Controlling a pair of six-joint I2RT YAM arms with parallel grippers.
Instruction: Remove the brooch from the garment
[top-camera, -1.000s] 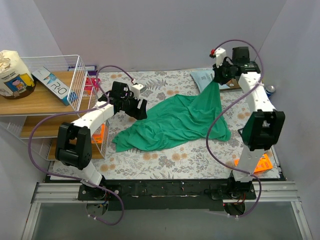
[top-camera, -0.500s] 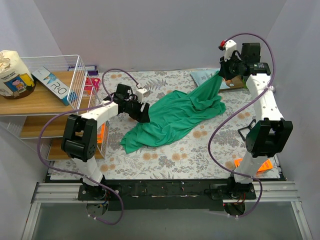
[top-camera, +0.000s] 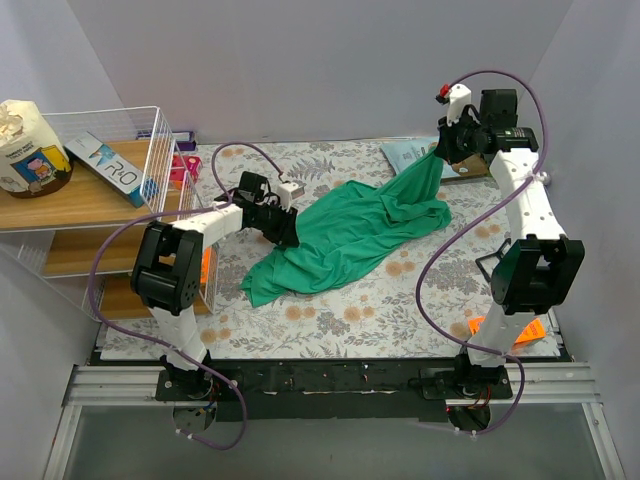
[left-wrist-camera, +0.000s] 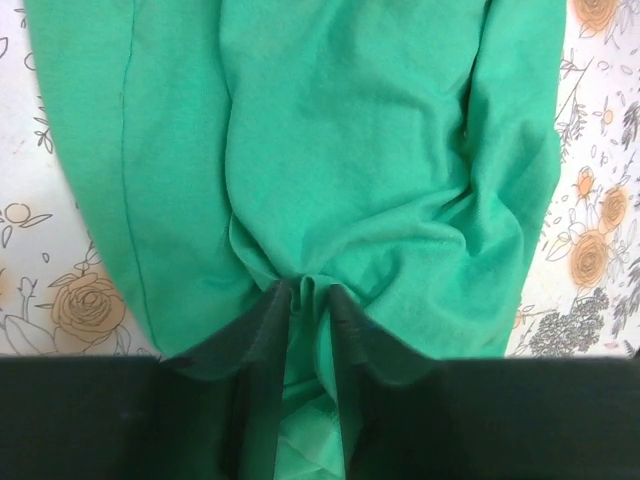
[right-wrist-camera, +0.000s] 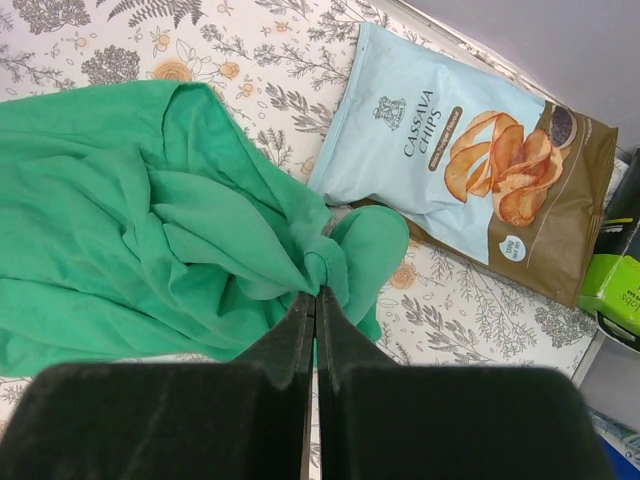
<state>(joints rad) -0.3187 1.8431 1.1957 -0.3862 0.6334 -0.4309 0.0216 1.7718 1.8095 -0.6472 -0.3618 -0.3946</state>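
Pale grey walls, wooden shelf unit at left, floral table mat

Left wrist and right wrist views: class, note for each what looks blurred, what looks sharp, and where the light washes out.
Left wrist view: the left tool at the bottom is blurred, the shirt sharp, the flowered mat washed pale at left. Right wrist view: the right tool is a soft black mass, the chip bag lettering crisp, light even.

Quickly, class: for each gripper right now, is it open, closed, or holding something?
Left gripper: closed on a bunched fold of the garment.
Right gripper: closed, pinching another bunch of the garment.
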